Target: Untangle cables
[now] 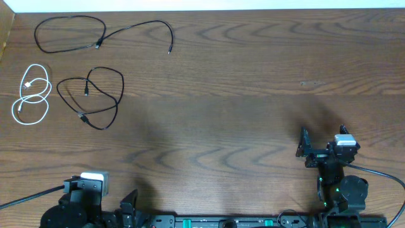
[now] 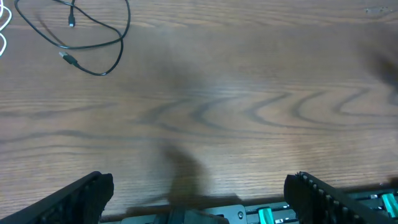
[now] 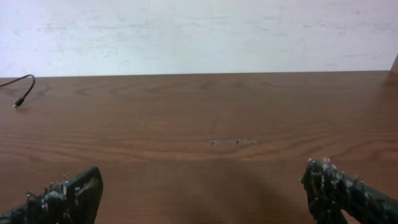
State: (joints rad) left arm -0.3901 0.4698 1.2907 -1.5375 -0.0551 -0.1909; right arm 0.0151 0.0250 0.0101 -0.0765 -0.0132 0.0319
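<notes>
Three cables lie apart at the table's far left. One black cable forms a loop at the top with a long tail to the right; its plug end shows in the right wrist view. The white cable lies coiled at the left edge. The second black cable lies looped beside it and also shows in the left wrist view. My left gripper is open and empty at the front edge. My right gripper is open and empty at the front right, far from the cables.
The wooden table stretches bare between the cables and the right arm. A pale wall stands behind its far edge. The arm bases and a rail with green clips sit along the front edge.
</notes>
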